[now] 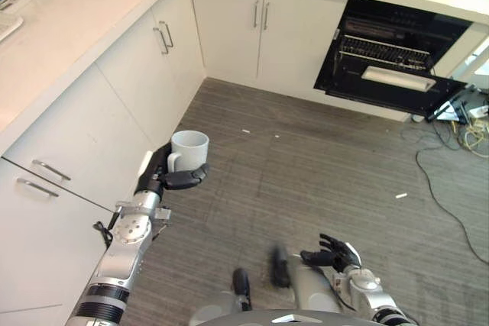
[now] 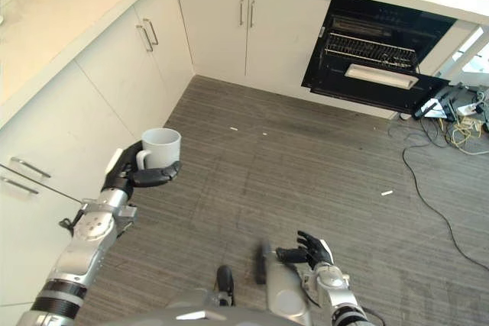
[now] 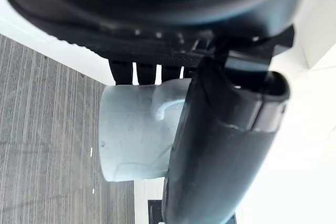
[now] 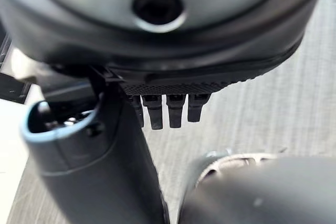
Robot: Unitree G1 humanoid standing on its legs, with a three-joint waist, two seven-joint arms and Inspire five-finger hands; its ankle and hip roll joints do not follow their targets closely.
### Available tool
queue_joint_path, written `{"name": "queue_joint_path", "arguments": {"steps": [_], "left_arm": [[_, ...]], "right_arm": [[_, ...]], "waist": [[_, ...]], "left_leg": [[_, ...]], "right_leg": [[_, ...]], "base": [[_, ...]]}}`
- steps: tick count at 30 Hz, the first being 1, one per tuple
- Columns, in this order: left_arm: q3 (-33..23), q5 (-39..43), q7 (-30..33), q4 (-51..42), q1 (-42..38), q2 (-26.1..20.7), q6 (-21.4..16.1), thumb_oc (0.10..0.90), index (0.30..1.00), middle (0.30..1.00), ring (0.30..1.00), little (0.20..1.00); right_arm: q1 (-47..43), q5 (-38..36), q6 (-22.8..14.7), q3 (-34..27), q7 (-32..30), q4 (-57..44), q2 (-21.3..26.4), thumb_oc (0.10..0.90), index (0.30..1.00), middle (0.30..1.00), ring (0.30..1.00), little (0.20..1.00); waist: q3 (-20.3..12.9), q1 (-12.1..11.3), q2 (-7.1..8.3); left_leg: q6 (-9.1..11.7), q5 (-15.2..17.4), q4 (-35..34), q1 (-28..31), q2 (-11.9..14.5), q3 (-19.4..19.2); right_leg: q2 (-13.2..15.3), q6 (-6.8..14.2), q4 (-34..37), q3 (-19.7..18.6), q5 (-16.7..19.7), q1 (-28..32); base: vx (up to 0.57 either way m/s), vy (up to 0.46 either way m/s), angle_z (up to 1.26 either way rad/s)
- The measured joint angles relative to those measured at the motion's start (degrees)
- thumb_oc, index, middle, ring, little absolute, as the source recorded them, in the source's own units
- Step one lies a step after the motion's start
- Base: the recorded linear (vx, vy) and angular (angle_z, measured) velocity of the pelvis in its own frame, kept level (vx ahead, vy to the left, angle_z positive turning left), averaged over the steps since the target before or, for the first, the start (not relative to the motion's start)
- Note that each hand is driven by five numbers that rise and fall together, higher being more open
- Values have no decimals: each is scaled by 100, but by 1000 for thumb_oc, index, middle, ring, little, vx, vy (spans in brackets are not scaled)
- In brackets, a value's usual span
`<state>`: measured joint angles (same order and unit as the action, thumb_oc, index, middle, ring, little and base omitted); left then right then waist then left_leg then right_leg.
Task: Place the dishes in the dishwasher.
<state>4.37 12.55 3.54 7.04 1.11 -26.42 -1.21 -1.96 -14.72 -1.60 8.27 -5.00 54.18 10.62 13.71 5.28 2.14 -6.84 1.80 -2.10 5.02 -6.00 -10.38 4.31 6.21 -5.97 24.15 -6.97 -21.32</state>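
Left robot hand (image 1: 174,177): raised above the floor beside the white cabinets, fingers and thumb curled round a mug.
Mug (image 1: 189,150): white, upright, open mouth up, handle turned toward the palm; held in the air, well apart from the dishwasher.
Right robot hand (image 1: 333,253): low near the bottom of the head views, fingers loosely spread, holding nothing.
Dishwasher (image 1: 393,55): built in under the far desk, door dropped open, dark inside with a wire rack (image 1: 384,53) showing.
Cabinets (image 1: 145,74): white doors with metal handles, running along the robot's left and the far wall.
Desk (image 1: 69,20): pale top above the cabinets.
Floor (image 1: 306,166): grey striped carpet, a few small white scraps on it.
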Motion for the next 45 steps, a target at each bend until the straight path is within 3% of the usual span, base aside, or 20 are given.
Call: {"name": "queue_joint_path", "arguments": {"steps": [1,2,5,6,7,9,11,14,18,19,21,22,23,24,25,28,31,38,41,45], "left_arm": [[36,-69,-84,-38,139,58,0,400,300,300,300,300],[93,-192,-105,-68,438,158,2,400,300,300,300,300],[111,-217,-78,-43,705,240,77,400,300,300,300,300],[104,-218,-76,12,775,242,140,400,300,300,300,300],[118,-218,-58,15,870,269,169,400,300,300,300,300],[127,-213,-106,-10,882,270,159,400,300,300,300,300],[109,-206,-96,-132,892,151,54,400,300,300,300,300],[4,-190,-19,-93,887,-138,46,400,300,300,300,300],[-19,-186,1,-32,847,33,36,400,300,300,300,300],[-10,-187,-30,-16,894,132,24,400,300,300,300,300],[6,-189,-30,-9,972,281,24,400,300,300,300,300],[-28,-189,-26,114,1014,445,-17,400,300,300,300,300],[-36,-191,5,215,923,457,16,400,300,300,300,300],[-118,-191,57,151,928,330,4,400,300,300,300,300],[-138,-192,60,153,930,170,10,400,300,300,300,300],[-304,-197,112,161,909,150,42,400,300,300,300,300],[-371,-207,148,146,839,136,41,400,300,300,300,300],[-342,-316,229,106,575,131,42,400,300,300,300,300],[-343,-314,253,106,431,143,41,400,300,300,300,300],[-322,-318,293,199,202,196,33,400,300,300,300,300]], "right_arm": [[-18,-3,22,-125,2,193,-33,800,900,900,900,900],[42,-10,31,-324,-18,291,50,800,900,900,900,900],[174,-5,41,-486,-17,328,200,800,900,900,900,900],[409,-12,27,-478,-30,447,210,800,900,900,900,900],[536,-30,35,-446,-26,460,254,800,900,900,900,900],[685,-122,34,-448,-24,449,288,800,900,900,900,900],[719,-123,38,-411,-70,363,377,800,900,900,900,900],[443,-118,11,-201,-98,-14,465,800,900,900,900,900],[313,-118,-18,-175,-198,-479,491,800,900,900,900,900],[272,-117,-55,-34,-197,-517,603,800,900,900,900,900],[344,-116,-83,43,-172,-600,839,800,900,900,900,900],[426,-109,-72,64,-184,-454,920,800,900,900,900,900],[534,-115,-39,109,-224,-566,859,800,900,900,900,900],[534,-114,1,83,-174,-627,812,800,900,900,900,900],[567,-114,3,84,-140,-689,750,800,900,900,900,900],[663,-103,21,16,-131,-850,634,800,900,900,900,900],[612,-51,28,-28,-129,-1077,507,800,900,900,900,900],[234,332,21,-247,-158,-2304,520,800,900,900,900,900],[228,338,7,-437,-182,-2827,553,800,900,900,900,900],[257,336,-19,-476,-292,-3145,604,800,900,900,900,900]], "waist": [[-58,-11,132],[-130,37,31],[-259,-71,-215],[-384,-109,-164],[-499,-75,-218],[-638,8,-246],[-719,-77,-343],[-718,-220,-156],[-652,-227,50],[-605,-388,61],[-623,-376,-343],[-724,-382,-597],[-747,-425,-400],[-613,-593,-375],[-555,-707,-296],[-420,-758,-138],[-299,-812,-78],[72,-685,-238],[129,-552,-296],[117,-294,-232]], "left_leg": [[-147,176,109,131,-171,-13],[-159,550,299,331,-162,69],[142,907,273,867,-102,131],[594,1235,783,1163,-104,142],[774,1257,1287,1214,-7,175],[1255,1120,2802,689,145,146],[1820,642,5031,-250,729,12],[1586,460,6270,-1270,954,528],[1196,790,4476,-2026,1249,819],[1307,434,2283,-1797,1176,1202],[1365,-949,1546,-1728,1221,1417],[1167,-1014,815,-1454,1100,1818],[1447,-828,607,-1290,947,1679],[1411,-951,537,-1190,957,1331],[973,-1013,520,-1109,848,1179],[628,-804,458,-804,546,878],[534,-540,447,-588,479,572],[330,-320,147,-152,743,-305],[321,-320,-10,-63,714,-353],[443,-197,-108,170,662,-450]], "right_leg": [[75,-94,395,609,56,-86],[46,-481,241,1060,313,-128],[-46,-625,-175,1261,469,180],[-207,-1510,-172,1029,788,839],[-276,-1694,-102,837,1004,1112],[-311,-1603,-81,807,934,1411],[-610,-1492,2,386,552,1958],[-667,-1369,85,-570,342,2459],[-392,-961,471,-1314,353,3041],[-181,-657,512,-1728,243,3239],[-252,-384,516,-1728,27,3481],[-259,-206,526,-1982,-129,3577],[-69,-94,446,-1969,-192,3524],[-73,-94,135,-1829,-282,3207],[-88,-91,240,-1831,-280,3151],[198,-18,530,-2099,-70,3415],[355,94,361,-2087,62,3385],[710,429,-2122,-1259,79,1769],[874,356,-1110,-853,68,1548],[1079,557,769,-632,869,1190]], "base": [[518,40,56],[564,40,37],[591,64,6],[399,16,-3],[530,13,6],[269,-24,12],[379,19,-78],[364,153,-153],[261,196,-115],[293,185,-160],[296,158,-118],[257,132,-58],[238,146,-102],[229,173,-101],[236,209,-82],[231,183,-52],[221,223,-58],[147,89,-65],[272,-65,-36],[314,-86,-9]]}}
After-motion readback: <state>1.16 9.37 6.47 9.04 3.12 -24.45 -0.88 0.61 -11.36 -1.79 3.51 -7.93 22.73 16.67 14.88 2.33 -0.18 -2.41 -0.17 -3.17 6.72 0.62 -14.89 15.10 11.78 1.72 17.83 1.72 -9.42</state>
